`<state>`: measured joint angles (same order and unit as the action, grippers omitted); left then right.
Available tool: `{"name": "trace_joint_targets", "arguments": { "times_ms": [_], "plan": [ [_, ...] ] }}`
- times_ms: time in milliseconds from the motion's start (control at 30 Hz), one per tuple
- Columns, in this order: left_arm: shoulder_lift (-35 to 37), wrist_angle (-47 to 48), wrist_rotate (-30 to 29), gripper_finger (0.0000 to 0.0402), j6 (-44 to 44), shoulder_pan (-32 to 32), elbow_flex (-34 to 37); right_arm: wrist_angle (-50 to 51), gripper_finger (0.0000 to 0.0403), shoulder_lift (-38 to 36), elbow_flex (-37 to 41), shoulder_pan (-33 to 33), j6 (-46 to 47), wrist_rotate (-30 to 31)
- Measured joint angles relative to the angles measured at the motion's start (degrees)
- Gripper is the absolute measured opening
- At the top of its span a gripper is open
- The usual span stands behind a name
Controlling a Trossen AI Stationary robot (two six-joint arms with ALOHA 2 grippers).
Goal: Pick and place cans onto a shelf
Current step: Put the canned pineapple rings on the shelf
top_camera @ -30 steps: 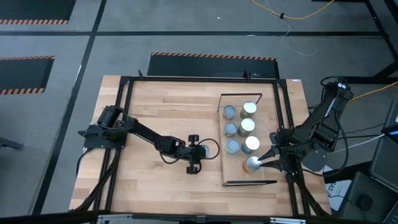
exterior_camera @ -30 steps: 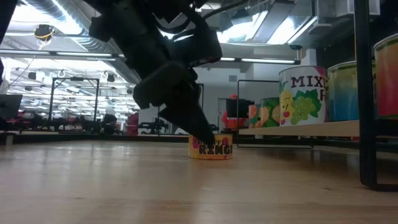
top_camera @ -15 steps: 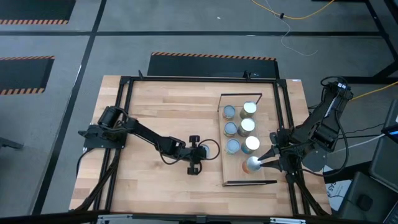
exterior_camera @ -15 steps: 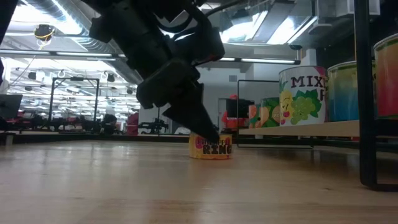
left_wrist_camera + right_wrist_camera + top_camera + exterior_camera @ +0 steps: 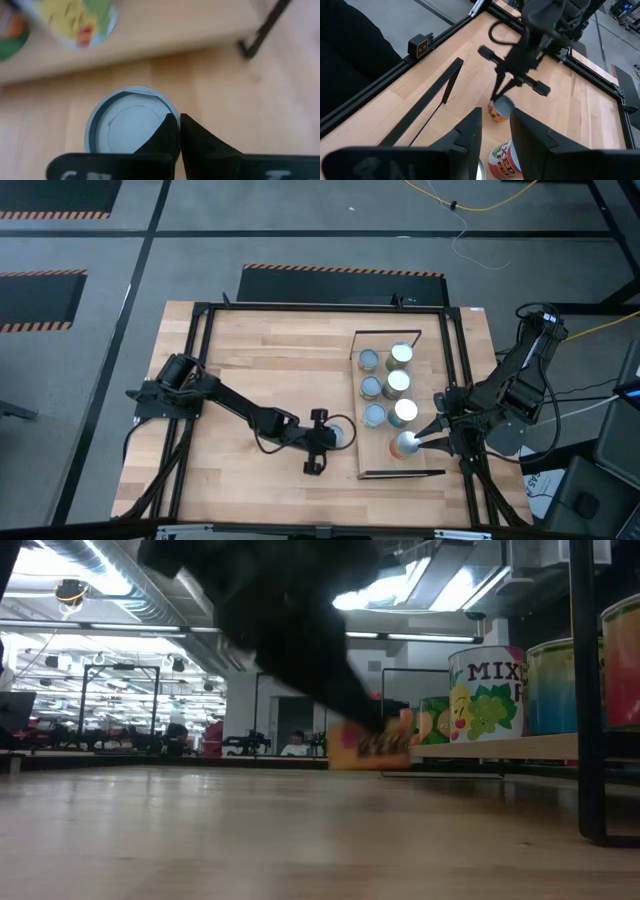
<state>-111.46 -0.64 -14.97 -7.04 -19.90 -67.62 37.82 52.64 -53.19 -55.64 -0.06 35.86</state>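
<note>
A low can with a pale grey lid (image 5: 131, 127) and a yellow label (image 5: 368, 743) hangs just above the tabletop, left of the shelf. My left gripper (image 5: 176, 122) is shut on it and also shows in the high view (image 5: 335, 436). The shelf (image 5: 383, 450) is a pale board with dark end frames, and several upright cans (image 5: 397, 382) stand on it. My right gripper (image 5: 495, 117) stays over the shelf's near end with its fingers apart. An orange-sided can (image 5: 502, 155) shows low between them. My left gripper pinches the can's top rim (image 5: 171, 111) on the side away from the shelf. One finger (image 5: 167, 131) lies over the lid and the other (image 5: 195, 137) outside the wall. The fingers slant down from the table's left. The can hangs tilted, clear of the table. Whether my right gripper touches the orange-sided can, I cannot tell.
A thin dark frame (image 5: 400, 475) closes the shelf's near end and another (image 5: 388, 333) its far end. A black rail frame (image 5: 205, 360) runs around the tabletop. Bare wood (image 5: 270, 370) lies between my left arm and the shelf.
My left gripper has shut on the can's rim, then gone up and toward the table's near edge. The can, which stood flat on the table, is now lifted clear, tilted, and carried along. My right arm has kept still.
</note>
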Motion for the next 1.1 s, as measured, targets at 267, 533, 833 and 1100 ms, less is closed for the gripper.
{"name": "trace_joint_targets", "arguments": {
  "times_ms": [267,533,833,1100],
  "plan": [
    [0.02,0.24,1.38,0.0002,3.51,-1.32,-7.24,0.0,0.0105,0.0,0.0,0.0,-0.02,0.0],
    [0.04,0.27,4.93,0.0001,7.94,-0.32,-12.21,0.0,0.0105,0.0,0.0,0.01,-0.12,-0.01],
    [0.07,-0.37,8.63,0.0001,8.88,2.22,-13.03,0.0,0.0105,0.0,0.0,0.02,-0.18,0.0],
    [0.09,-3.48,8.68,0.0,8.65,2.26,-13.09,0.0,0.0105,0.0,0.0,0.01,-0.2,0.0]
  ]
}}
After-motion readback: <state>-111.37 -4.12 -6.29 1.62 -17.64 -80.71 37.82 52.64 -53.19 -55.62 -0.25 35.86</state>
